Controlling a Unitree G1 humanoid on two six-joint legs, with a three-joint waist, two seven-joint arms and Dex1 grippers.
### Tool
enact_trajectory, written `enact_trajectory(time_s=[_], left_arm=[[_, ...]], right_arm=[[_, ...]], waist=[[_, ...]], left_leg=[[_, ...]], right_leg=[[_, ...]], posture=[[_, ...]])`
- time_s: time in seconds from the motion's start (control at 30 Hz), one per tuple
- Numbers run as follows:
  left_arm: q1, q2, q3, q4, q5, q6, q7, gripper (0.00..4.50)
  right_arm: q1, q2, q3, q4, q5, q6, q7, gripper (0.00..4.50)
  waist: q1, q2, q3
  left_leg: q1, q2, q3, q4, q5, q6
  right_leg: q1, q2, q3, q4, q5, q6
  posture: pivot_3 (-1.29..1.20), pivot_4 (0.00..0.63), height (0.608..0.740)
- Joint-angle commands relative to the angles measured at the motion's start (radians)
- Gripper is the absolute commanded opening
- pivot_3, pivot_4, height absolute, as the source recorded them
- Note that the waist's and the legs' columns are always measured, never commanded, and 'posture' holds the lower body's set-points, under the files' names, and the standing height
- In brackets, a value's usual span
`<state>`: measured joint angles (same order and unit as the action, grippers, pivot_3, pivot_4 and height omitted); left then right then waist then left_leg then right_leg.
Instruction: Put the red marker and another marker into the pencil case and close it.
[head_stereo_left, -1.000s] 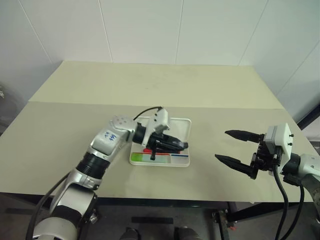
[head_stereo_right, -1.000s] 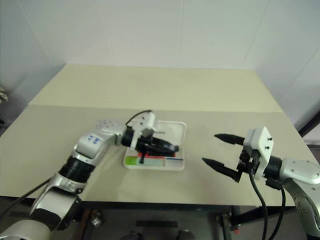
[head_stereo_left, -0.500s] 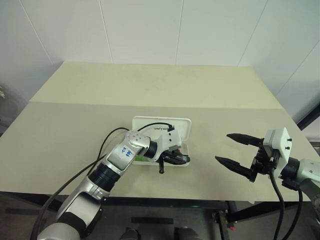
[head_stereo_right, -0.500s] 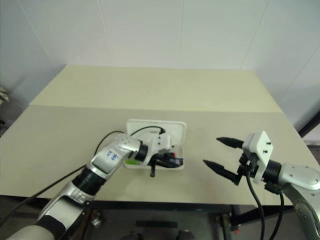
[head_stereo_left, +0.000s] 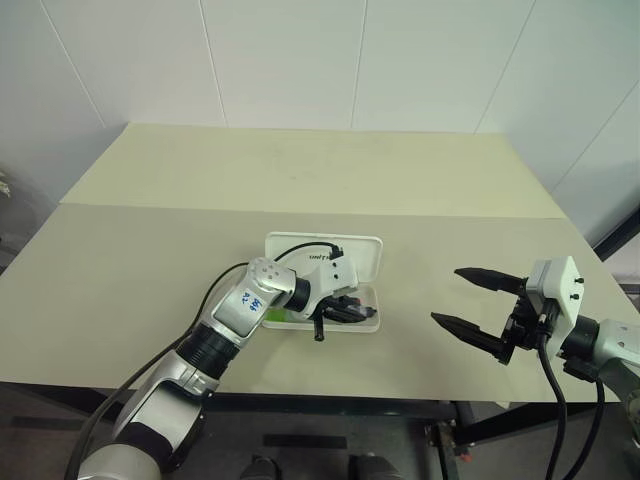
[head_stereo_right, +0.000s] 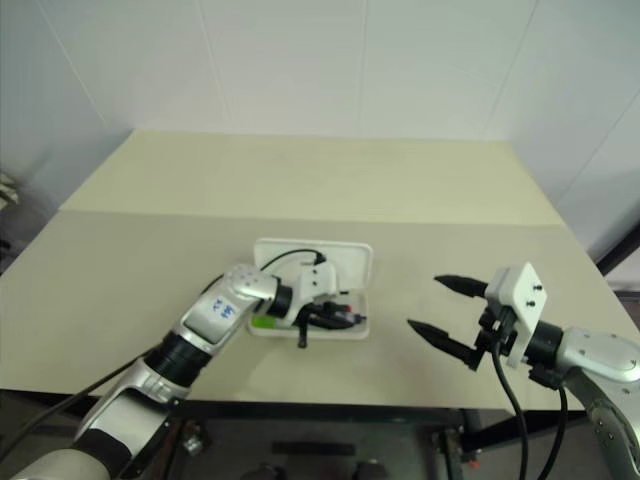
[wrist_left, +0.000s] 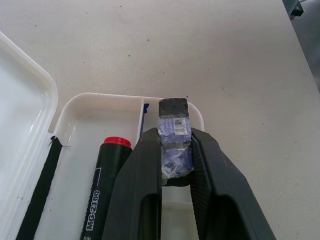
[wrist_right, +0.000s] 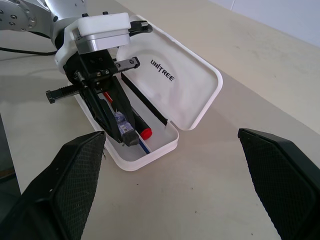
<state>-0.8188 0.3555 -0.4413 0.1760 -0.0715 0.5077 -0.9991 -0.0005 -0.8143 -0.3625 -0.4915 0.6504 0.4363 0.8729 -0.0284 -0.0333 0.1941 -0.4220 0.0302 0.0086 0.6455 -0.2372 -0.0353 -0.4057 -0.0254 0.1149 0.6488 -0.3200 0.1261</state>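
Note:
The white pencil case (head_stereo_left: 374, 252) lies open on the table, its lid flat behind the tray. The red marker (wrist_left: 107, 172), with a black barrel and a red end, lies inside the tray (wrist_right: 165, 145). My left gripper (head_stereo_left: 346, 311) reaches low over the tray's right end. It is shut on a short marker (wrist_left: 173, 131) with a dark end and a bluish labelled body, held right beside the red marker. A green patch (head_stereo_left: 272, 316) shows at the tray's left end, partly hidden by my arm. My right gripper (head_stereo_left: 446, 295) hovers open to the right of the case, holding nothing.
A thin blue stick (wrist_left: 144, 116) lies in the tray beyond the red marker. A black band (wrist_right: 146, 104) runs along the hinge side of the tray, next to the lid. The table's front edge (head_stereo_left: 400, 396) runs close below the case. Bare tabletop lies behind and to both sides.
My left gripper has sunk with its marker from above the case down into the tray's right end. The right gripper has stayed where it was.

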Motion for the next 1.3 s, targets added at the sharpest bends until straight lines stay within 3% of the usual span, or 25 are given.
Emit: enact_trajectory(time_s=[0.03,0.2,0.6,0.63,0.87,1.1,1.3], left_arm=[[-0.025,-0.007,0.015,-0.008,0.004,-0.026,-0.012,0.43],[-0.019,-0.001,0.008,-0.021,0.003,-0.023,-0.03,0.43],[-0.019,0.016,0.015,-0.04,0.001,-0.011,-0.057,4.34],[-0.018,0.018,0.016,-0.044,-0.001,-0.009,-0.06,4.46],[-0.015,0.024,0.057,-0.086,-0.052,-0.032,-0.105,4.46],[-0.006,-0.003,0.221,-0.105,-0.22,-0.167,-0.185,4.46],[-0.066,-0.08,0.41,0.009,-0.373,-0.339,-0.199,4.46]], right_arm=[[0.003,0.001,-0.046,-0.034,0.015,-0.016,-0.008,4.5],[0.004,-0.001,-0.047,-0.03,0.014,-0.018,-0.009,4.5],[0.002,-0.005,-0.048,-0.024,0.011,-0.022,-0.005,4.5],[0.002,-0.005,-0.048,-0.024,0.011,-0.023,-0.004,4.5],[0.006,-0.005,-0.05,-0.026,0.009,-0.028,-0.003,4.5],[0.008,-0.01,-0.057,-0.029,0.011,-0.025,0.002,4.5],[-0.005,-0.012,-0.052,-0.02,0.012,-0.023,0.007,4.5]], waist=[[0.0,0.0,0.0],[0.0,0.0,0.0],[0.0,0.0,0.0],[0.0,0.0,0.0],[0.0,0.0,0.0],[-0.001,0.0,0.0],[0.0,0.0,0.0]], left_leg=[[0.0,0.0,0.0,0.0,0.0,0.0],[0.0,0.0,0.0,0.001,0.0,0.0],[0.0,0.0,0.0,0.002,0.0,0.0],[0.0,0.0,0.0,0.002,0.0,0.0],[0.0,0.0,0.0,0.002,0.0,0.0],[0.0,0.0,0.0,0.002,0.0,0.0],[0.001,0.0,0.0,0.003,0.0,0.0]], right_leg=[[0.0,0.0,0.0,0.0,0.0,0.0],[0.0,0.0,0.0,0.001,0.0,0.0],[0.0,0.0,0.0,0.003,0.0,0.0],[0.0,0.0,0.0,0.003,0.0,0.0],[0.0,0.0,0.0,0.003,0.0,0.0],[0.0,0.0,0.0,0.003,0.0,0.0],[0.0,0.0,0.0,0.004,0.0,0.0]], posture=[[0.0,0.15,0.74],[0.0,0.15,0.74],[0.0,0.15,0.74],[0.0,0.15,0.74],[0.0,0.15,0.74],[0.0,0.15,0.74],[0.0,0.15,0.74]])
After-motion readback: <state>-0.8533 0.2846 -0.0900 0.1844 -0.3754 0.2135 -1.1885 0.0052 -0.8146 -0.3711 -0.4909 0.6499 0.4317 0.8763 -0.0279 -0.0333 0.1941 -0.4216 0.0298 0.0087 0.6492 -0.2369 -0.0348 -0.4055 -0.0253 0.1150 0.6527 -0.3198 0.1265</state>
